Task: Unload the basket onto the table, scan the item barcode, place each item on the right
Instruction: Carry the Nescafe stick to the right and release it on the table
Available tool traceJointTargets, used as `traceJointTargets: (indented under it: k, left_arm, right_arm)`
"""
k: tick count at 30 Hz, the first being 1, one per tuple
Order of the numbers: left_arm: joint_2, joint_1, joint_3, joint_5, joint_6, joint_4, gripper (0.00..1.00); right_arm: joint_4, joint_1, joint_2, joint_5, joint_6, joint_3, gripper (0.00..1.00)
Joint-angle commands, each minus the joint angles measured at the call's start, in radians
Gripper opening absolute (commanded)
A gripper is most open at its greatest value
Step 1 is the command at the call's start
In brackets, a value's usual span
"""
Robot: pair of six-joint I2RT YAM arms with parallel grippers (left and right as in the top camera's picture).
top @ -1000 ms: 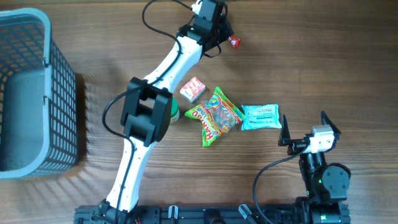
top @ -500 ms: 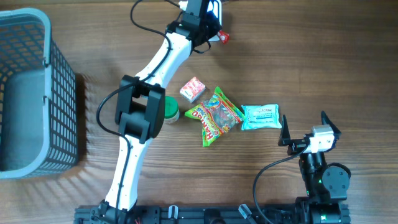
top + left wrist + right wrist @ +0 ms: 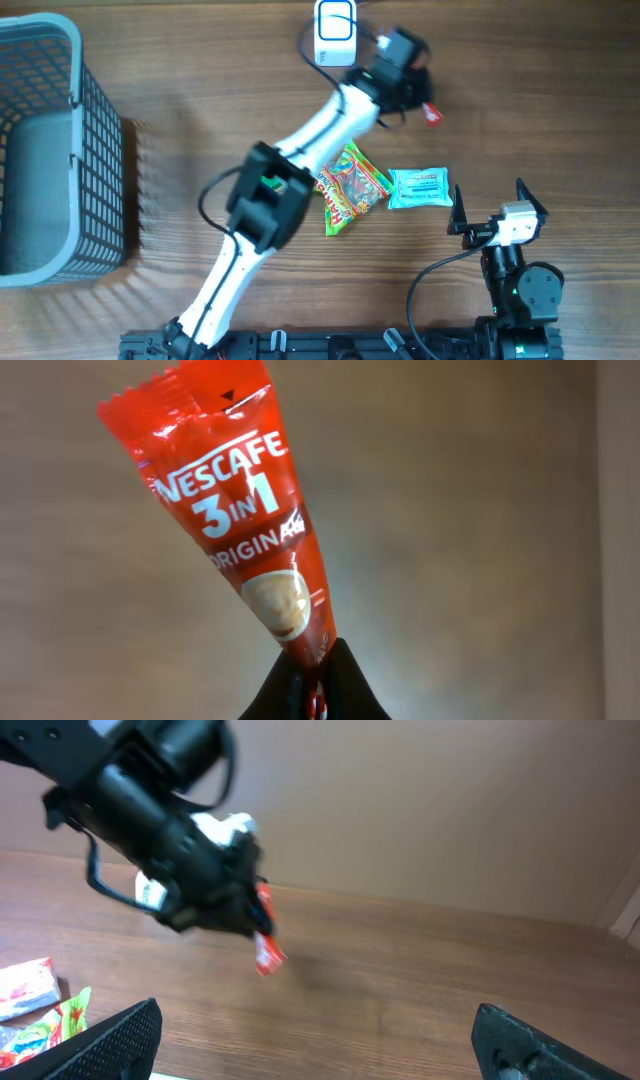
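The item is a red Nescafe 3-in-1 sachet point(image 3: 240, 510), pinched at its lower end by my left gripper point(image 3: 312, 695), which is shut on it. From overhead the left gripper point(image 3: 424, 104) hangs at the back of the table, right of the white scanner point(image 3: 335, 30), with the sachet point(image 3: 433, 114) sticking out towards the right. In the right wrist view the sachet point(image 3: 265, 948) dangles below the left arm's black wrist, above the wood. My right gripper point(image 3: 493, 208) rests near the front right, open and holding nothing point(image 3: 325, 1045).
A green and red gummy bag point(image 3: 350, 185) and a light blue packet point(image 3: 418, 187) lie mid-table, close to the right gripper. A grey mesh basket point(image 3: 100, 150) stands at the left edge. A pink and white pack point(image 3: 25, 988) lies under the left arm.
The left arm has swung to the right with the sachet, from over the scanner to its right side, uncovering the white scanner. The right arm has not moved.
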Motion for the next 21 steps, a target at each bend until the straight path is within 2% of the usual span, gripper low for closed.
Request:
traceJointTargets:
  k: [1, 5, 6, 9, 10, 16, 17, 18, 21]
  left_arm:
    - [0.017, -0.079, 0.025, -0.023, 0.005, 0.003, 0.04]
    - [0.018, -0.140, 0.025, -0.093, -0.053, 0.015, 0.08]
    - [0.018, -0.151, 0.025, -0.092, -0.053, 0.025, 0.14]
    - [0.018, -0.174, 0.025, -0.093, -0.052, 0.043, 0.54]
    - [0.018, -0.179, 0.026, -0.093, -0.048, 0.045, 0.60]
    - [0.006, -0.158, 0.026, -0.093, -0.016, 0.017, 0.75]
    - [-0.010, -0.144, 0.026, -0.094, 0.014, -0.004, 0.83]
    - [-0.027, -0.130, 0.026, -0.102, 0.040, -0.022, 0.99]
    - [-0.098, -0.091, 0.026, -0.218, 0.103, -0.099, 0.99]
  right_arm:
    - [0.002, -0.003, -0.008, -0.001, 0.012, -0.001, 1.00]
    - [0.002, -0.003, -0.008, -0.001, 0.012, -0.001, 1.00]
    - [0.002, -0.003, -0.008, -0.001, 0.012, -0.001, 1.00]
    - [0.002, -0.003, -0.008, -0.001, 0.012, -0.001, 1.00]
    - [0.002, -0.003, -0.008, -0.001, 0.012, -0.001, 1.00]
    - [0.002, -0.003, -0.008, -0.001, 0.012, -0.001, 1.00]
    - [0.002, -0.003, -0.008, -0.001, 0.012, -0.001, 1.00]
    - [0.002, -0.003, -0.008, -0.001, 0.012, -0.001, 0.99]
    - [0.002, -0.003, -0.007, -0.001, 0.012, -0.001, 1.00]
